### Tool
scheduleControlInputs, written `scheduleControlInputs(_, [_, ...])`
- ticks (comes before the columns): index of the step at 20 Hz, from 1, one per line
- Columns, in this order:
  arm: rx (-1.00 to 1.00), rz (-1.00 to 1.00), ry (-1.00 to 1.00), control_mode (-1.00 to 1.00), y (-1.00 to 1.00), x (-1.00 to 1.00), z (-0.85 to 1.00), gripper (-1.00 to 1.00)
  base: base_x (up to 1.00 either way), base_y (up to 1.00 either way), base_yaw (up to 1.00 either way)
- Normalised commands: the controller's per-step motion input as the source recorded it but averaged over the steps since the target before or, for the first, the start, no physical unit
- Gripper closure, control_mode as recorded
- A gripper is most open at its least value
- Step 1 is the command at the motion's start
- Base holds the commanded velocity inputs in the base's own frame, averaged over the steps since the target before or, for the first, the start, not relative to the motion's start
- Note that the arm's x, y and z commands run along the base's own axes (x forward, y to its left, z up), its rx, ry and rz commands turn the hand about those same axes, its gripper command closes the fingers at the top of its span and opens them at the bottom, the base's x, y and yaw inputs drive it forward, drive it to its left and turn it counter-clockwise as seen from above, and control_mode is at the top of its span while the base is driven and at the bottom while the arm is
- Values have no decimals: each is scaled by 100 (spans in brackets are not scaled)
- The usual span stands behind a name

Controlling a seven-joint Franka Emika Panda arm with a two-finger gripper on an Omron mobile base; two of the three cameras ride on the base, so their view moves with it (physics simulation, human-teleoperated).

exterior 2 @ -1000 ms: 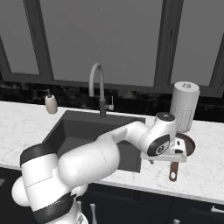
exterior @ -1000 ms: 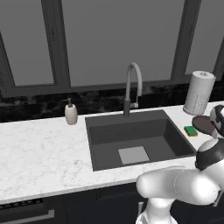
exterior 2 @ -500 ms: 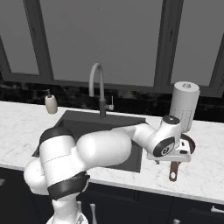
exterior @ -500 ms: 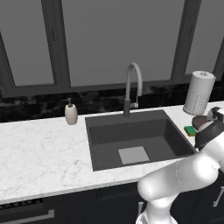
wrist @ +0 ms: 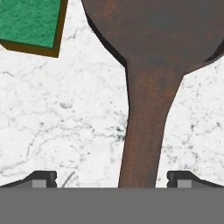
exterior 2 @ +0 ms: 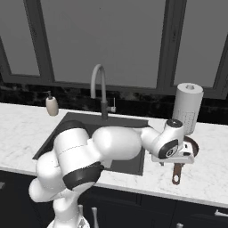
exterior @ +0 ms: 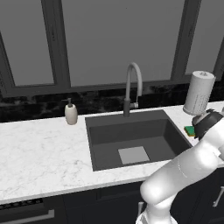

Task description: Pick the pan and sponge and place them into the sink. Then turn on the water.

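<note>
**Open claw lines up over the pan handle**

The gripper (wrist: 111, 179) hangs wide open and empty, one finger each side of the pan (wrist: 151, 65) handle, so it can clamp it. The pan sits on the counter (exterior 2: 209, 178) right of the sink (exterior: 131, 135), the sponge (wrist: 30, 24) just beside it.

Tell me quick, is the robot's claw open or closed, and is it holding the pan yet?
Gripper: open, holding nothing. Its fingertips stand wide on either side of the pan's handle, not closed on it.
</note>
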Motion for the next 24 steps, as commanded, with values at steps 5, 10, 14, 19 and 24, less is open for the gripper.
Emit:
scheduleControlInputs(5, [0, 0, 0, -100, -18, 28, -22, -100, 0, 0, 0])
scheduleControlInputs(10, [0, 0, 0, -100, -21, 21, -19, -100, 0, 0, 0])
scheduleControlInputs(14, [0, 0, 0, -100, -9, 21, -25, -100, 0, 0, 0])
scheduleControlInputs(19, [0, 0, 0, -100, -12, 11, -32, -100, 0, 0, 0])
scheduleControlInputs(24, [0, 0, 0, -100, -12, 0, -38, 100, 0, 0, 0])
